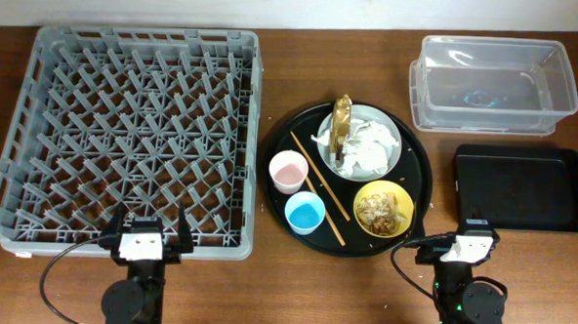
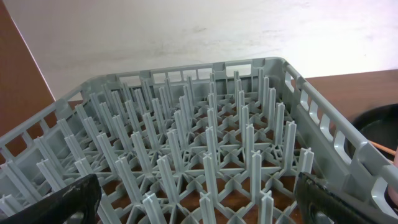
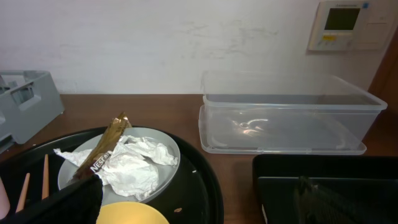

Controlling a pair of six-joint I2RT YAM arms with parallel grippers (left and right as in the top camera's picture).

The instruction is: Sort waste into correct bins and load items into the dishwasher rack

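Hovering at the near table edge, the left gripper [image 1: 152, 226] has its fingers spread wide with nothing between them, just in front of the dishwasher rack [image 1: 37, 122], which holds no dishes. The right gripper [image 1: 457, 238] is likewise parted and empty, near the rim of the round black tray [image 1: 421, 153]. On that tray, nearest, sit the light-blue cup [image 1: 304, 212] and the yellow bowl [image 1: 358, 206] with crumbly food scraps [image 1: 383, 213] in it. The pink cup [image 1: 289, 170] comes next. Two chopsticks [image 1: 317, 187] lie flat between the cups and the grey-green plate [image 1: 396, 135]. Crumpled tissues [image 1: 368, 151] fill the plate, and the golden wrapper [image 1: 342, 120] lies across them. Right of the round tray is the flat black tray [image 1: 522, 187], and beyond it the clear tub [image 1: 419, 90]; both look empty. Nothing appears sorted yet. Risks: a pinch on the tissues may drag the wrapper into the wrong bin. Tipping the bowl could scatter scraps. The chopsticks lie flat, so fingers may slip off and knock a cup.
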